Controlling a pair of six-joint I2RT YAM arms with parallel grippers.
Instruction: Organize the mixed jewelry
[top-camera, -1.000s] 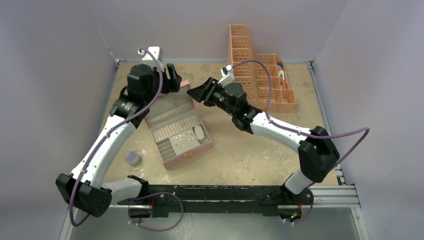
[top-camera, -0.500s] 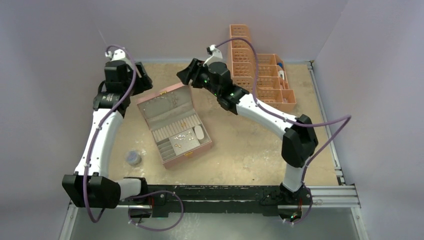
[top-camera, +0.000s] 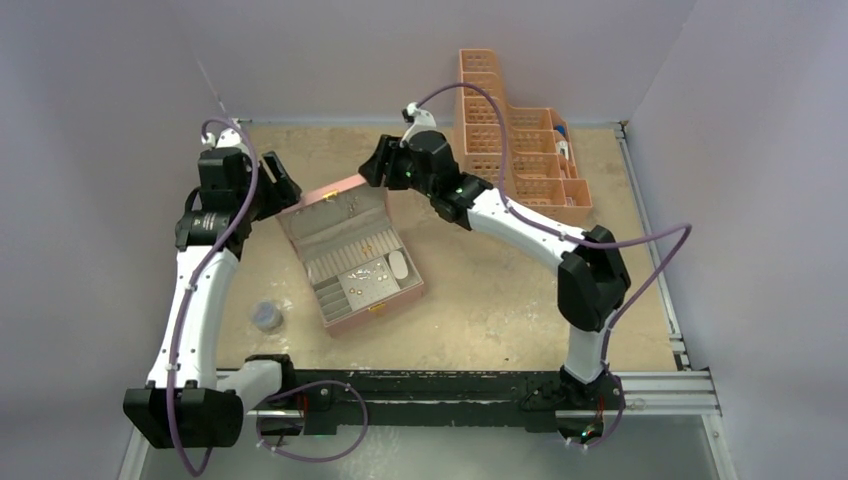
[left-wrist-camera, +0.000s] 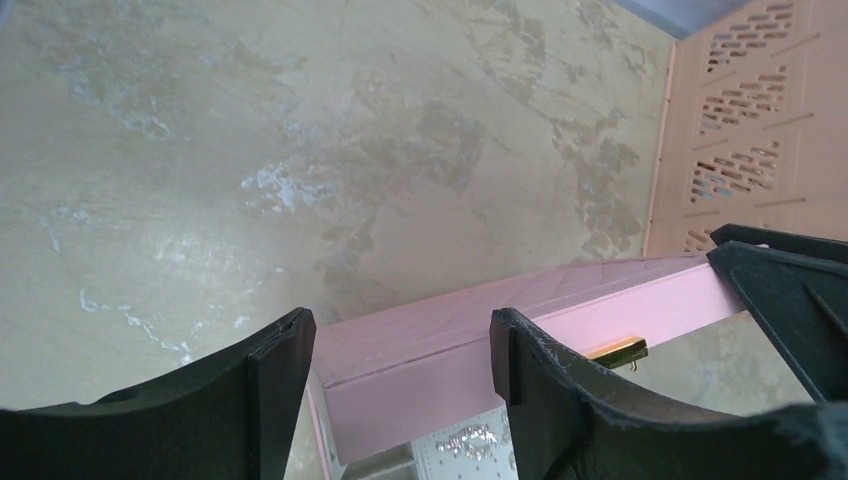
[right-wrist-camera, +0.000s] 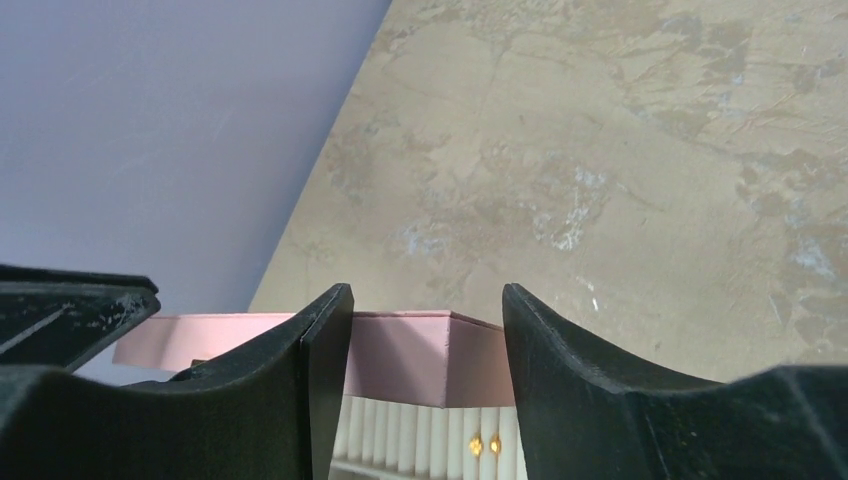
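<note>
The pink box (top-camera: 372, 300) lies open at mid-table with its lid (top-camera: 330, 205) raised at the back. Small gold and silvery jewelry (top-camera: 365, 278) lies mixed in its tray. My left gripper (top-camera: 276, 187) is open at the lid's left corner. In the left wrist view the lid edge (left-wrist-camera: 520, 315) sits between the open fingers, with its gold clasp (left-wrist-camera: 615, 351) just outside the right one. My right gripper (top-camera: 374, 166) is open at the lid's right corner. In the right wrist view the lid corner (right-wrist-camera: 425, 355) shows inside the gripper (right-wrist-camera: 425, 325), above two gold studs (right-wrist-camera: 485, 444).
A grey round disc (top-camera: 266, 316) lies on the table left of the box. An orange lattice basket (top-camera: 520, 150) stands at the back right. Purple walls enclose the table on three sides.
The left arm swung left off the box and the right arm reached toward the back. Both grippers then came down to the top corners of the raised lid. The box stayed open.
</note>
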